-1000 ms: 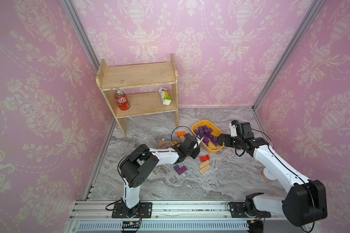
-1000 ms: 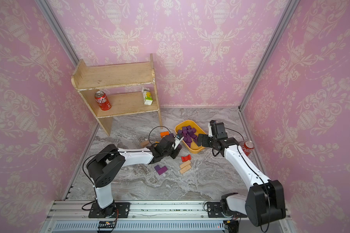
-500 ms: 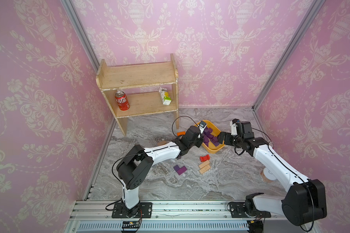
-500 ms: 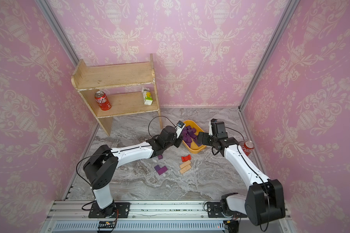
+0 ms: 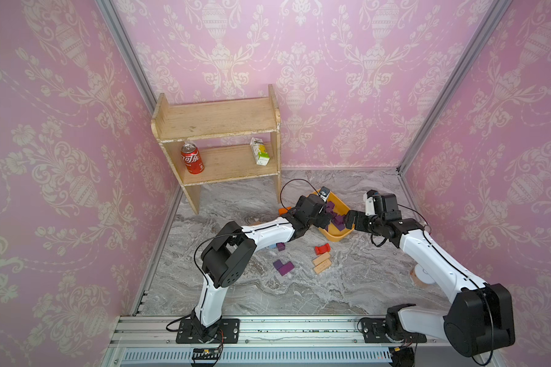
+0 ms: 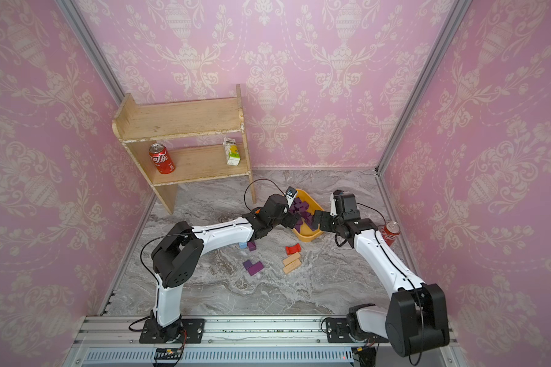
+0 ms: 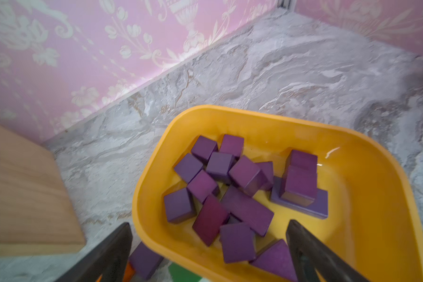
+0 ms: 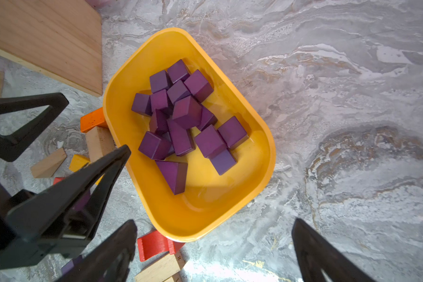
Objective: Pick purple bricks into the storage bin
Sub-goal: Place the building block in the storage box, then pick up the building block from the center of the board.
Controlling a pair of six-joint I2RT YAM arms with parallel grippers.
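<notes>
Mostly done: heap of purple bricks (image 8: 186,112) sits in the storage bin (image 8: 270,156), a few are left out, and both pincers are empty.

Left pincer (image 7: 208,225) has its jaws apart with nothing between them. It hangs over the bin's left rim, one finger outside the wall and one above the heap. Right pincer (image 8: 214,223) is also spread wide and empty, at the bin's right edge. Left to pick, judging from both top views: a loose pair (image 5: 283,268) on the worktop (image 5: 347,286), near and left of the bin and well apart from both pincers, and a single brick (image 5: 280,246) beside the left arm. The left wrist view shows one more (image 7: 144,258) just outside the bin wall, close to the left pincer. Red block (image 5: 322,248), tan blocks (image 5: 322,265) and an orange block (image 8: 93,119) stay out.
</notes>
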